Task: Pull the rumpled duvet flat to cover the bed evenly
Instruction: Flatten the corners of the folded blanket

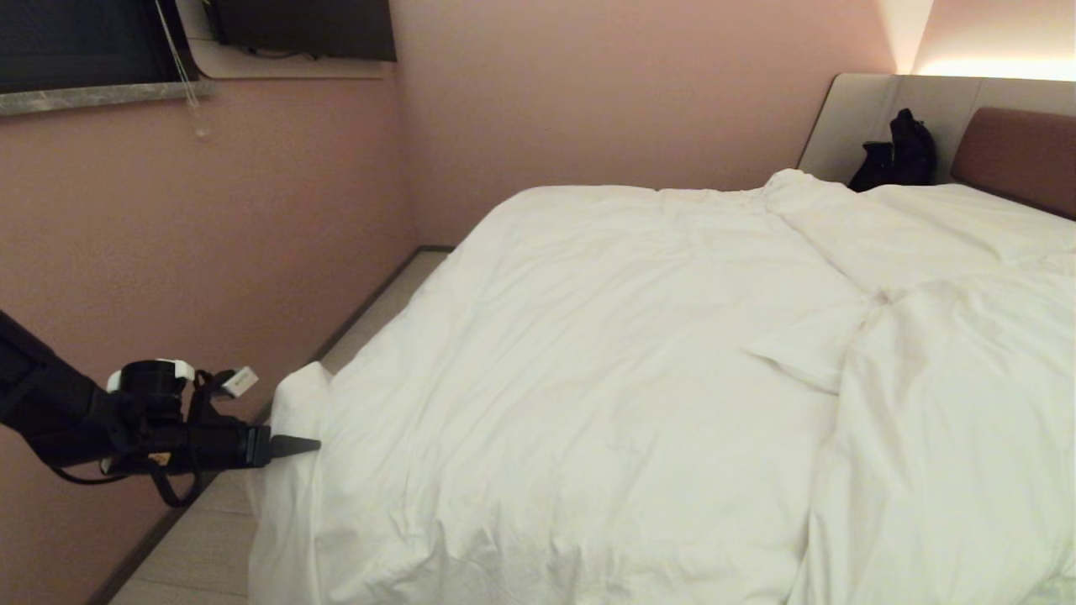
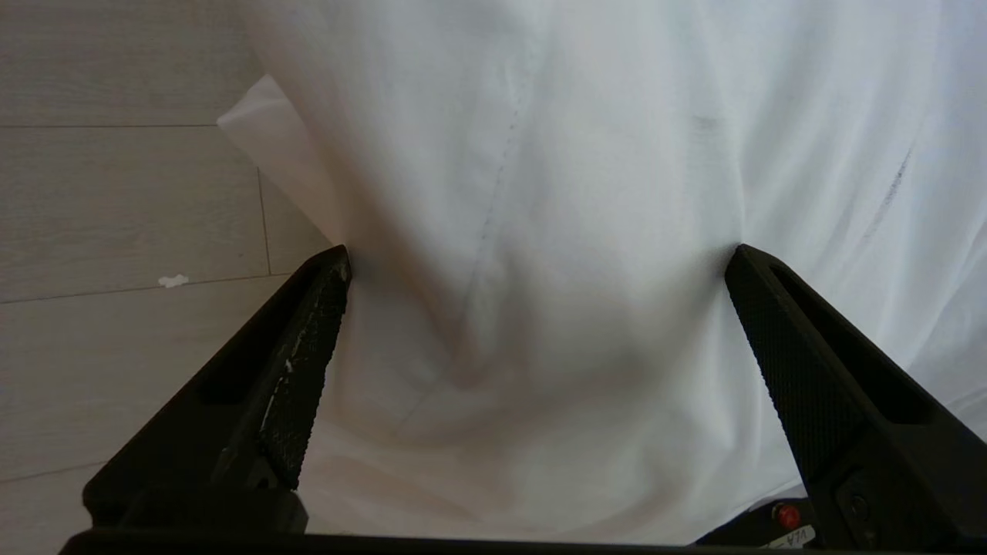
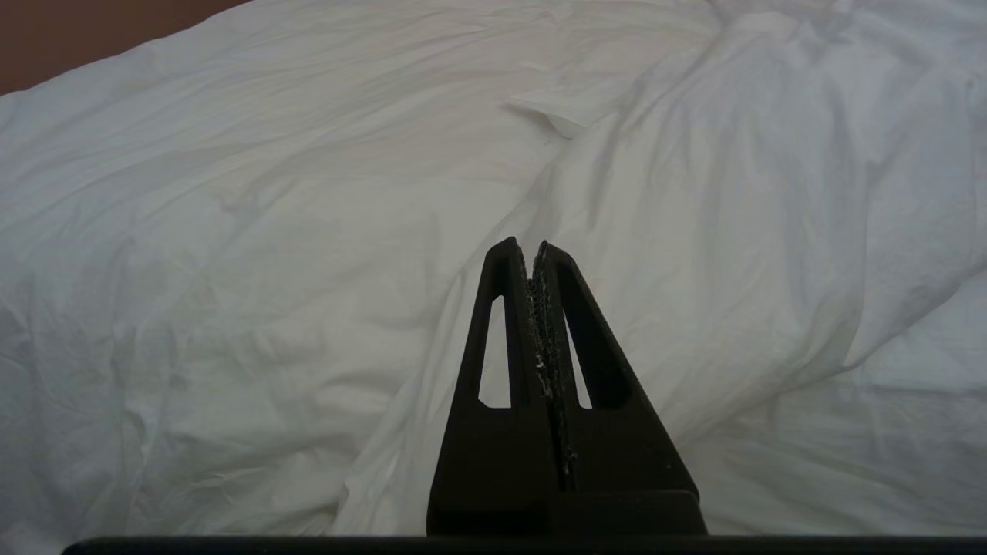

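left gripper (image 1: pixel 294 446): lower left, jaws wide, I see duvet (image 1: pixel 588 353) edge straight ahead between them
right gripper (image 3: pixel 532 250): closed, empty, farther

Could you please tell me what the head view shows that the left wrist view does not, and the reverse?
Only the head view shows the whole bed: the headboard, a black bag against it, the pink wall and a fold in the duvet's middle. Only the left wrist view shows the left tool open, its fingers straddling a hanging drape of cloth. Both show the duvet, the wooden floor and the left tool at the bed's left edge.
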### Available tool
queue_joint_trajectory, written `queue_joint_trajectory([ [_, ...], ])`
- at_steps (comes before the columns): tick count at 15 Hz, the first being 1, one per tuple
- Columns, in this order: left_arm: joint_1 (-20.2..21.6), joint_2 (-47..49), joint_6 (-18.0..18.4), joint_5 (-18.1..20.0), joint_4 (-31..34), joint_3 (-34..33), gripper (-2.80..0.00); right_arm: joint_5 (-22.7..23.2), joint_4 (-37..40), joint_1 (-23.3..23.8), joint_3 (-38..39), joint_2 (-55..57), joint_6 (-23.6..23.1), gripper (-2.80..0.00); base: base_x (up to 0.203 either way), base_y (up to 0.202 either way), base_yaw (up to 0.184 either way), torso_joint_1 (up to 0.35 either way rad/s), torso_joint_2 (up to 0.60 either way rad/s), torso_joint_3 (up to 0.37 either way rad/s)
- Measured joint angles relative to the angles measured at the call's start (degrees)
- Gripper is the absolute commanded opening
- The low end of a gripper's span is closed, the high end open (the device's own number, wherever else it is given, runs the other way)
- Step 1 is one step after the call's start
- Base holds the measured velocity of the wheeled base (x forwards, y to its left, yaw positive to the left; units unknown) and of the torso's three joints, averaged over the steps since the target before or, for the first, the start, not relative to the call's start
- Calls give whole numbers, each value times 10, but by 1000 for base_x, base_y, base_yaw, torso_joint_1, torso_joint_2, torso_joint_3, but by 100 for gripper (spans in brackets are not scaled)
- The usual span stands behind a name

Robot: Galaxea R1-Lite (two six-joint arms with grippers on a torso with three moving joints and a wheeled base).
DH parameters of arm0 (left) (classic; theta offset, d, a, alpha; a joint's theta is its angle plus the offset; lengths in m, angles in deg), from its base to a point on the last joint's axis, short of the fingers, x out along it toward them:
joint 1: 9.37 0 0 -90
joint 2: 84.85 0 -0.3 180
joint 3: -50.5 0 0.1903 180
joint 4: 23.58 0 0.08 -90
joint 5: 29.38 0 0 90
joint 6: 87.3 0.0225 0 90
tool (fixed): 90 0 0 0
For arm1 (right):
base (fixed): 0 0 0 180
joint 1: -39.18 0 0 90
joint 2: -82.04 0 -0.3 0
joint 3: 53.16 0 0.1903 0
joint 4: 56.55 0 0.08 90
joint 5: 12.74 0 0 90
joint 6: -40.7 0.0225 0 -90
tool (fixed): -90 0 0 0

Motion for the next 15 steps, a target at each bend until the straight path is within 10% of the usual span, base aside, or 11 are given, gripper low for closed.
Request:
queue_joint_trajectory([
  [5, 0, 0, -1, 1, 0, -3, 0, 0, 0, 0, 0, 0, 0, -280, 0, 0, 0, 0, 0, 0],
  [6, 0, -1, 0, 2, 0, -5, -280, 0, 0, 0, 0, 0, 0, -280, 0, 0, 0, 0, 0, 0],
  [15, 0, -4, 4, 6, 0, -8, -280, 0, 0, 0, 0, 0, 0, -280, 0, 0, 0, 0, 0, 0],
])
